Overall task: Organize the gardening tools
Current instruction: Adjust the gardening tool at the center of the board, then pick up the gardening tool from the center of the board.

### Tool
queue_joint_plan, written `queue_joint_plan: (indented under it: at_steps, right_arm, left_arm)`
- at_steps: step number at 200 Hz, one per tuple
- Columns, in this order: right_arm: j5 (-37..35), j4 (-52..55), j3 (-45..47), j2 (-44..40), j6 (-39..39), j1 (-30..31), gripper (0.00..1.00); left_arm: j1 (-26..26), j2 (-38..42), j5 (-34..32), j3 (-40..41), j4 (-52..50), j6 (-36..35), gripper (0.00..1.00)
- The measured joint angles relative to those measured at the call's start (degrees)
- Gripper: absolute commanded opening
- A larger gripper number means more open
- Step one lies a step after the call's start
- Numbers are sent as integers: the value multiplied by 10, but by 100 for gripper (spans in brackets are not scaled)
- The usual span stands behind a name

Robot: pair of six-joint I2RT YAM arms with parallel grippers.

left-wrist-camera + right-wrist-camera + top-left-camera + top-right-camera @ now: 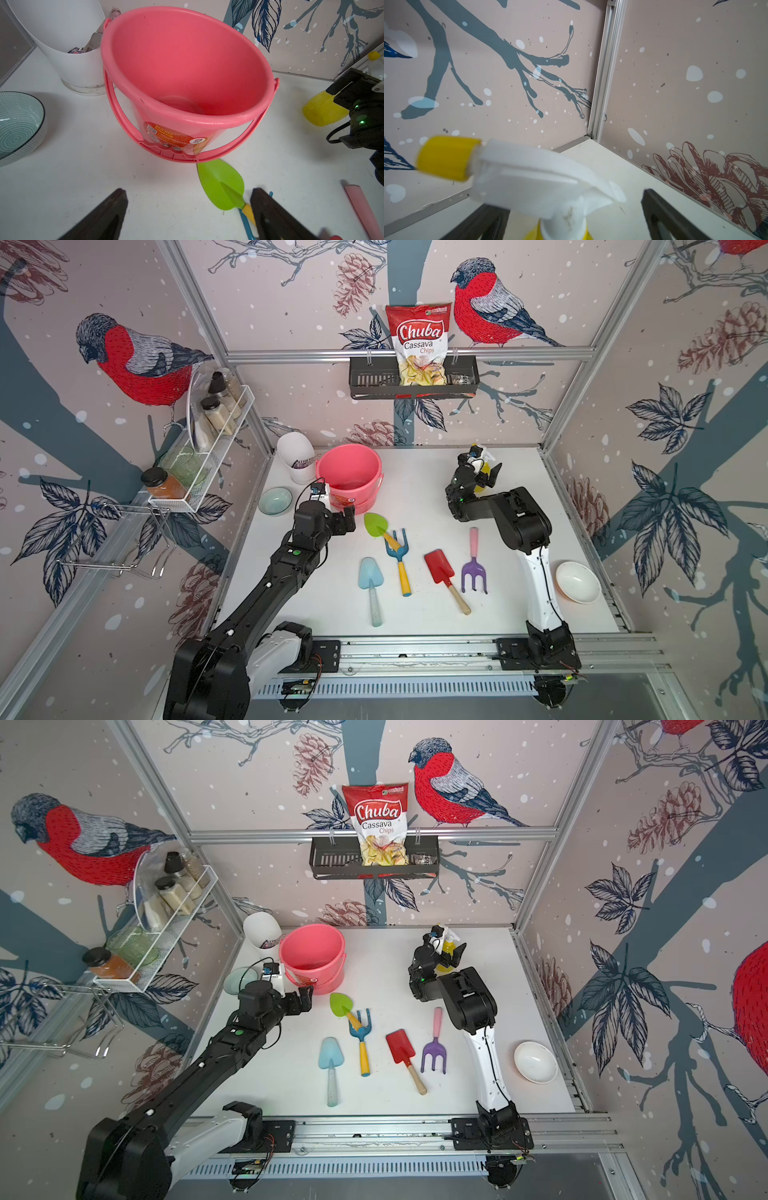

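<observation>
- Left fingers [99,220] are standing wide apart, holding nothing; the green trowel [222,185] is lying just beside one of them, with the pink bucket [187,122] beyond.
- Right fingers [662,216] are standing spread on either side of the upright yellow spray bottle [529,176], not gripping it.
- Light-blue trowel [370,578], blue-yellow fork [399,556], red shovel [440,568] and purple-pink fork [473,568] are lying on the surface [415,489], nearer the arm bases than both pairs of fingers.

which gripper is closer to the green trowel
Left. The left gripper hovers right beside the green trowel. The right gripper is far across the table, jaws open on either side of the spray bottle.
</observation>
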State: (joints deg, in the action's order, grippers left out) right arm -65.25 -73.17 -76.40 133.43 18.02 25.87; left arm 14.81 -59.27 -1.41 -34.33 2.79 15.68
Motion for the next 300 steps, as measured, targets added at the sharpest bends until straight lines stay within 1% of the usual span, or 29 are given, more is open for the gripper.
queue_joint_plan:
  at_steps: [30,39,51,65,87,106,119,138,161,191,203,222,246,300]
  right_arm:
    - [-24,35,37,-58,-8,21,100]
    - [-30,58,46,-76,-23,30,100]
    - [-43,117,56,-105,-58,43,100]
    - [-51,221,61,-144,-127,56,100]
    - [-46,437,50,-207,-289,67,100]
    - [-37,598,47,-245,-401,76,100]
    - [-24,687,52,-265,-456,86,100]
    - [2,784,70,-299,-508,99,100]
    - [33,855,95,-341,-541,115,100]
    - [71,899,107,-379,-549,127,100]
    - [90,913,107,-395,-550,126,100]
    - [134,931,108,-421,-550,126,100]
    - [199,956,112,-452,-541,125,100]
    - [365,1007,131,-502,-527,119,100]
  left_arm:
    - [2,3,0,0,0,4,97]
    - [6,4,0,0,0,6,96]
    - [14,7,-1,0,-1,8,96]
    - [28,10,-5,0,-5,9,96]
    - [49,17,-17,0,-23,19,96]
    - [63,26,-22,0,-42,28,96]
    - [71,30,-31,0,-55,39,96]
    - [88,32,-36,0,-72,49,96]
    - [108,30,-45,0,-86,69,96]
    - [144,17,-50,-2,-99,96,96]
    - [158,3,-50,-10,-102,109,96]
    - [176,-33,-43,-33,-114,143,92]
    - [189,-71,-16,-57,-135,197,88]
    - [195,-115,66,-77,-139,320,81]
